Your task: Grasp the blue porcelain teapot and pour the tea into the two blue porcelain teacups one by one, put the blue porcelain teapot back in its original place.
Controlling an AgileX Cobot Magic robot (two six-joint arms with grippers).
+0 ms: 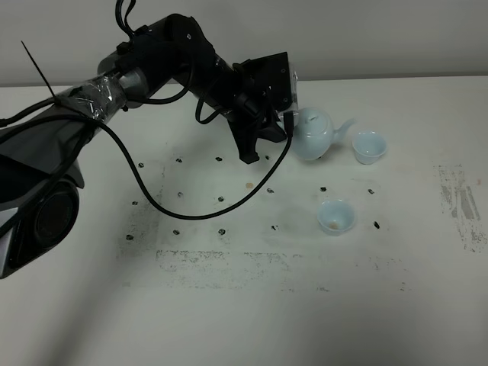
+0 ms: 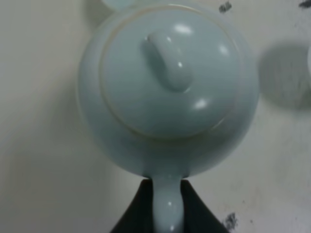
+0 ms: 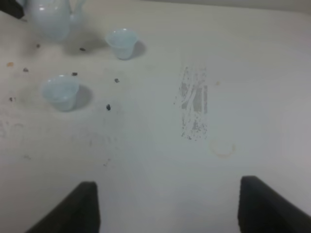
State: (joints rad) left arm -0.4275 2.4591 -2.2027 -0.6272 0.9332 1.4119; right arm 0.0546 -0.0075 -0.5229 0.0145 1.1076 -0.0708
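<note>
Exterior high: my L arm (image 1: pixel 191 57) reaches across desk (image 1: pixel 252 320), wrist tipped down, L jaws clamped on blue porcelain teapot (image 1: pixel 311 137) by handle (image 2: pixel 168 206); R jaws wide open.

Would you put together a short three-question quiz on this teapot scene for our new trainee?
1. True or false: the teapot lies tipped on its side.
2. Which part of the teapot do the fingers of the left gripper flank? A spout; B handle; C lid knob.
3. How many teacups stand on the table?
Key: 1 false; 2 B; 3 two.
</note>
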